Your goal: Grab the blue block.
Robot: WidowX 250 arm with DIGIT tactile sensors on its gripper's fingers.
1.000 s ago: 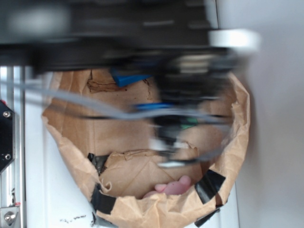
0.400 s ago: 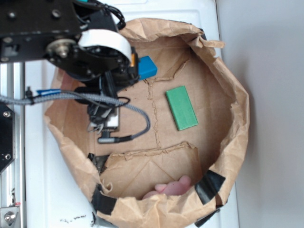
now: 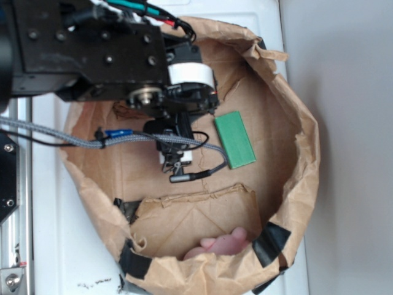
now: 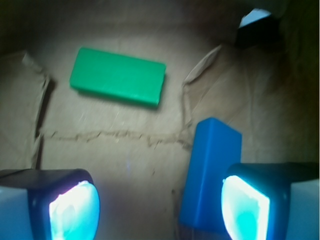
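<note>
Brown paper lines the floor of the bag (image 3: 307,153), creased and torn. In the wrist view the gripper (image 4: 160,207) stands open, its glowing fingers (image 4: 72,210) wide apart. The green block (image 4: 118,76) lies flat beyond. The blue block (image 4: 210,175) sits just inside the right finger, lower than its tip, not clamped.

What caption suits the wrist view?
Open gripper above cardboard floor; blue block beside one finger, green block farther off.
</note>
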